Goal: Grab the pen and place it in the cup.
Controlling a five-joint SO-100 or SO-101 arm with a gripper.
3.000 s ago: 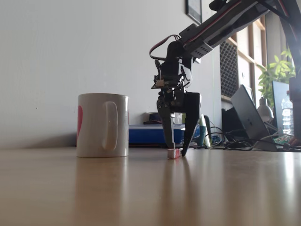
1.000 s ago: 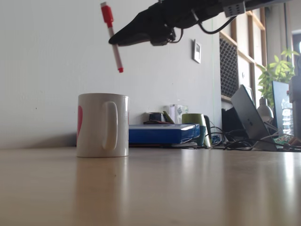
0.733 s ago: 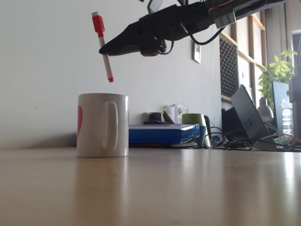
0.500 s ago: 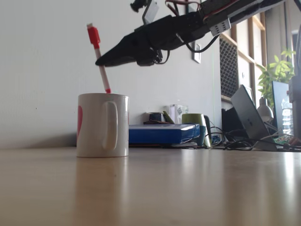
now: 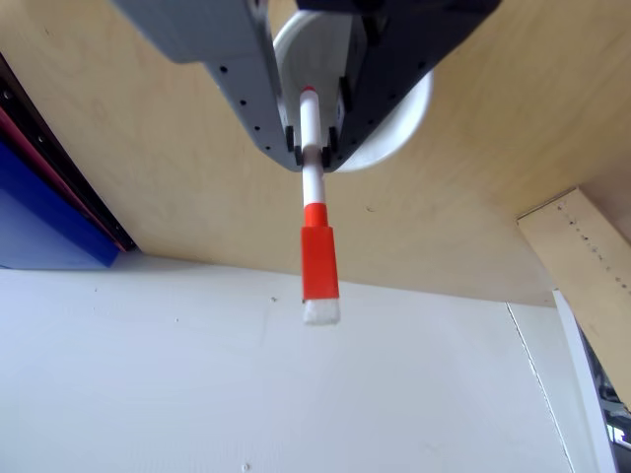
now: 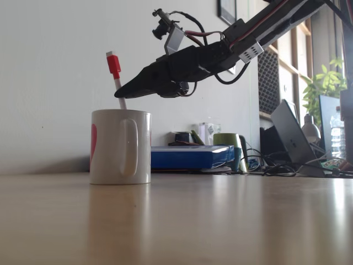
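Gripping the pen [image 6: 117,83] mid-barrel, clamped between the fingertips of the gripper [image 5: 313,148]; lower end already inside the cup [image 6: 120,146], cap up. Judged light, stiff, slick plastic, best pinched on the white barrel. Showed the pen centred over the cup's mouth in the other view; showed depth and tilt in the fixed view.

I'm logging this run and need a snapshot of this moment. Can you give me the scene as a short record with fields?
pen: white marker with red cap, cap end up, tilted, lower end below the mug rim
cup: white mug, upright on the wooden table, handle facing the fixed view
gripper: jaws closed on the pen's white barrel, reaching over the mug from the right in the fixed view
task state: pen partly inside the mug, not yet released
background: blue box, laptop, plant
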